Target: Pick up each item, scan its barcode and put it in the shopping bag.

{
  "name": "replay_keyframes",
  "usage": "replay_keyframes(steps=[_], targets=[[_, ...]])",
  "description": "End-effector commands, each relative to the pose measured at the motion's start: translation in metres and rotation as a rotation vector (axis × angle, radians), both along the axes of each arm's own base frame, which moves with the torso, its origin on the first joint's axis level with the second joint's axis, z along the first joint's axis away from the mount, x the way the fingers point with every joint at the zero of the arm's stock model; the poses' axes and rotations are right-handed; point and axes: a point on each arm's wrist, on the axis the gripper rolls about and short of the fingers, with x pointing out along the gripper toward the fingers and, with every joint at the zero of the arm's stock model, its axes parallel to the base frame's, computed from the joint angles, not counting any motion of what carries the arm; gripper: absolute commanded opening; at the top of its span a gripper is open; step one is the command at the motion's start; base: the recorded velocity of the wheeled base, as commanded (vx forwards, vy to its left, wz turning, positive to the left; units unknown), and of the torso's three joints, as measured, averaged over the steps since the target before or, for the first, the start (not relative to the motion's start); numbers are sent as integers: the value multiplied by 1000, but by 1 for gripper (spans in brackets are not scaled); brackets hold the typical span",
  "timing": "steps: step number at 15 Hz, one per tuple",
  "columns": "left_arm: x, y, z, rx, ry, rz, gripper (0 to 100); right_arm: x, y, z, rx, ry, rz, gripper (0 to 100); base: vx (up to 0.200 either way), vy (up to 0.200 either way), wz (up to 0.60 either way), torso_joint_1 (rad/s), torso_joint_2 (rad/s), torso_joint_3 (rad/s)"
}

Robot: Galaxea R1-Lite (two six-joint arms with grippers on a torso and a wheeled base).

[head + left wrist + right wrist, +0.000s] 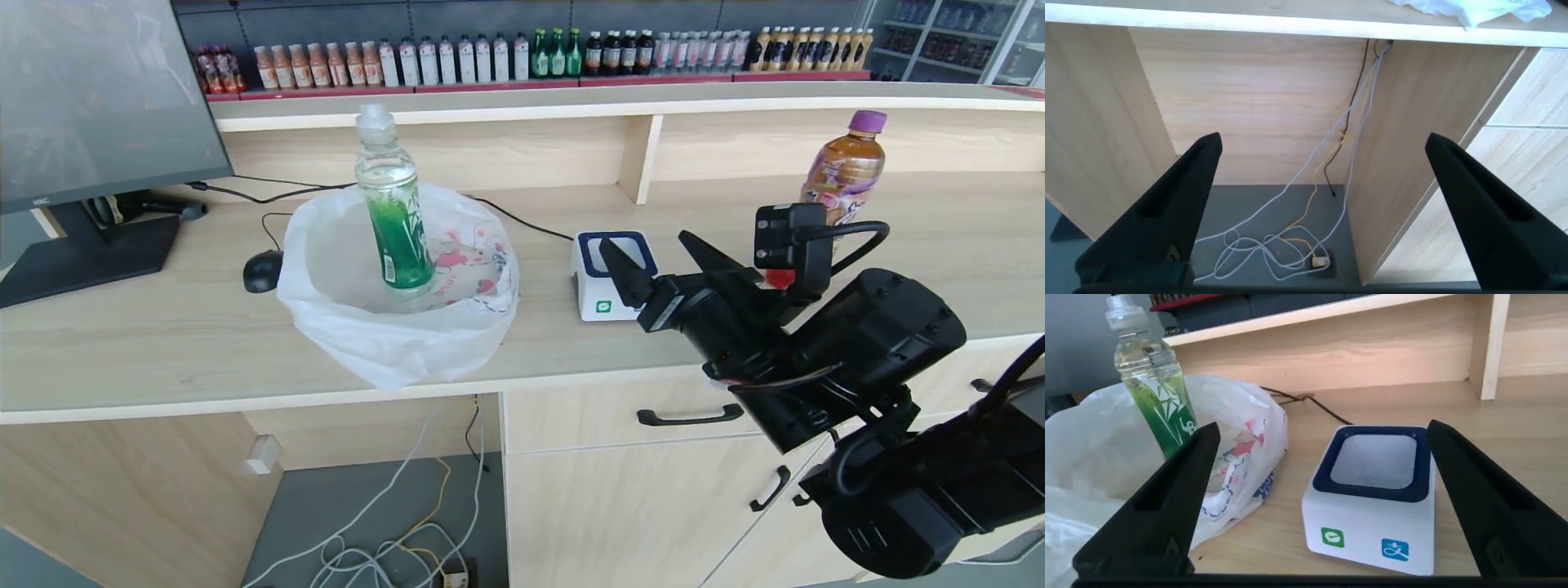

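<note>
- The right gripper (665,260) hangs over the counter (163,343) just beside the scanner (608,302). Its jaws are spread wide with nothing between them.
- The left gripper (1323,212) is low, facing the opening under the counter where loose cables (1290,245) lie on the floor. Its jaws are also wide apart and empty.
- The scanner sits between the shopping bag (392,343) and the right arm, window up, with nothing held over it.
- The shopping bag, white plastic, stands open on the counter near its front edge. A clear bottle with a green label (396,220) stands upright in it, rising well above the rim. I can make out nothing else in the bag.
- A brown bottle with a purple cap (845,167) stands upright on the counter behind the right arm, well apart from the bag.
- Judging by this, one item is bagged and one is left. The brown bottle is not yet picked up, scanned or bagged.
</note>
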Motion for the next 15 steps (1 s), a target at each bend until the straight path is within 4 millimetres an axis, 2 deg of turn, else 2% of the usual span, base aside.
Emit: replay_keyframes(steps=[1, 5, 8, 11, 14, 15], targets=[[0, 0, 0, 0, 0, -1, 100, -3, -1, 4, 7, -9, 2, 100, 0, -200, 0, 7, 2, 2], [0, 0, 0, 0, 0, 0, 100, -18, 17, -5, -14, 19, 74, 100, 0, -200, 0, 4, 2, 0], [0, 0, 0, 0, 0, -1, 100, -17, 24, -9, -19, 25, 88, 100, 0, -200, 0, 2, 4, 4], [0, 0, 0, 0, 0, -1, 100, -15, 22, -9, -21, 26, 79, 100, 0, -200, 0, 4, 5, 4], [0, 0, 0, 1, 0, -1, 100, -8, 9, -8, -21, 23, 32, 100, 0, -200, 0, 2, 5, 5], [0, 0, 0, 3, 0, -1, 100, -8, 8, -7, -21, 23, 32, 100, 0, 0, 0, 0, 0, 0]])
